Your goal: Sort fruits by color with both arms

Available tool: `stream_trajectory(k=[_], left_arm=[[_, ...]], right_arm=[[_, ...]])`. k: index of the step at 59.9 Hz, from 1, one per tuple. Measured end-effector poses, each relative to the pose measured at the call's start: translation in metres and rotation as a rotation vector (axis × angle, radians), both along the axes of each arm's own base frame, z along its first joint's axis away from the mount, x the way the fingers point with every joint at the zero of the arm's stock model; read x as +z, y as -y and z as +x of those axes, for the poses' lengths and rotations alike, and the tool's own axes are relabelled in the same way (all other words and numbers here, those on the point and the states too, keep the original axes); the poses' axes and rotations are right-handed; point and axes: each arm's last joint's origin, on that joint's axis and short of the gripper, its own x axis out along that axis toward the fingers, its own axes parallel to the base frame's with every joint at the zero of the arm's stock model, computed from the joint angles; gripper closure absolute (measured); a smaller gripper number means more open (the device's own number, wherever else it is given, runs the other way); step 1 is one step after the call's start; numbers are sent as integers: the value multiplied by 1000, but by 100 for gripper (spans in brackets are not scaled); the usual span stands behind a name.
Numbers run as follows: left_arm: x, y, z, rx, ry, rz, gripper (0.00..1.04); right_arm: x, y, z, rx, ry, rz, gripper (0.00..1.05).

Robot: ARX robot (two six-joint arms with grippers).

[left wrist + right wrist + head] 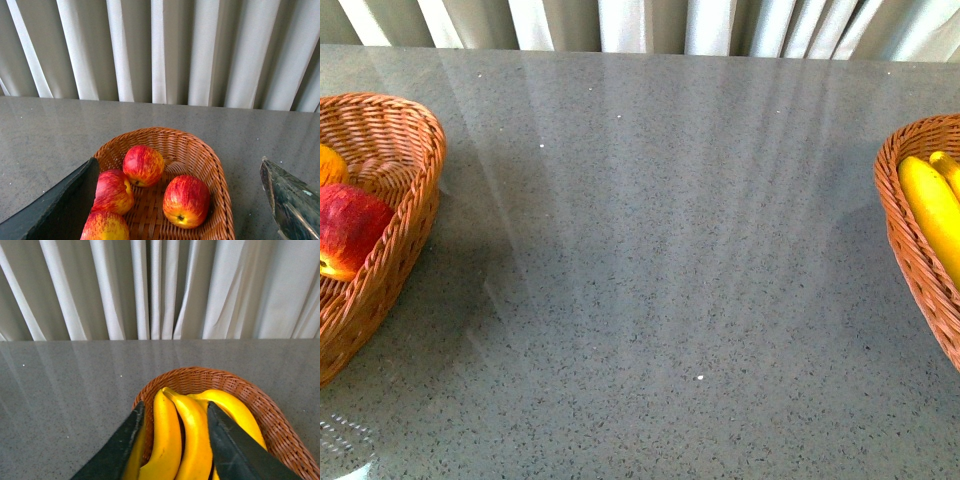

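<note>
The gray table (650,280) had lots of open room between the two baskets at its edges. The left basket (200,155) held four apples (186,201). The right basket (260,405) held bananas (167,440). The left gripper (180,200) hung wide open above the apples. The right gripper (175,440) was open above the bananas. The front view showed no arms.

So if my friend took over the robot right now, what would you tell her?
Left gripper: open, holding nothing, above the apple basket.
Right gripper: open, fingers above the bananas in the banana basket; no grip visible.
Apples: four show in the left wrist view, all in their basket.
Bananas: at least three, all in theirs.
Done: the table between the baskets shows no loose fruit in the front view, so sorting looks finished.
Left: probably just lift both arms away.
</note>
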Motion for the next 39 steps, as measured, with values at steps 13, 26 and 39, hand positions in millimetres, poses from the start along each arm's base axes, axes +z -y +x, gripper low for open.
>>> stream_trajectory(k=[13,26,39], left_arm=[[0,0,0,0,0,0,9],[0,0,0,0,0,0,9],[0,0,0,0,0,0,9]], right_arm=[[0,0,0,0,0,0,8],[0,0,0,0,0,0,9],[0,0,0,0,0,0,9]])
